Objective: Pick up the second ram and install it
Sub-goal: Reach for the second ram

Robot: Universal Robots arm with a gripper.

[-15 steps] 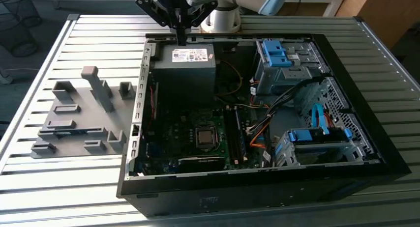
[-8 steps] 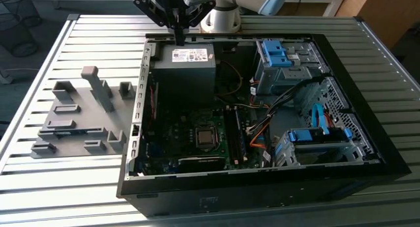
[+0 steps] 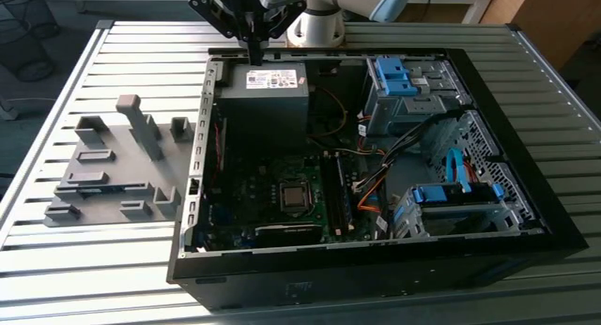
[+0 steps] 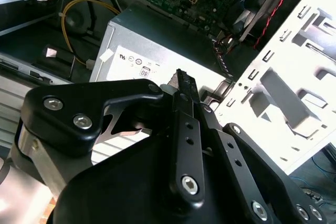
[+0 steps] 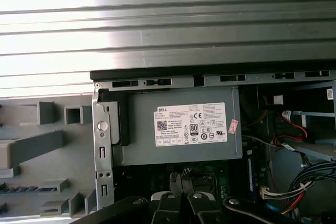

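A thin dark blue-green stick, which looks like the second ram (image 3: 90, 189), lies in a slot of the grey holder tray (image 3: 112, 163) to the exterior view's left of the open computer case (image 3: 376, 163). The same stick (image 5: 23, 188) also appears in the first wrist view. My gripper (image 3: 253, 56) hangs above the case's far edge, over the grey power supply (image 3: 267, 79), well away from the stick. Its black fingers (image 4: 181, 85) are pressed together with nothing between them. In the first wrist view the gripper (image 5: 182, 178) is above the motherboard edge.
The motherboard (image 3: 281, 198) has memory slots (image 3: 338, 195) with a stick standing in them. Blue drive-bay clips (image 3: 395, 75) sit at the far right and more (image 3: 451, 195) at the near right. Cables (image 3: 376, 177) cross the middle. The slatted metal table (image 3: 94, 269) surrounds the case.
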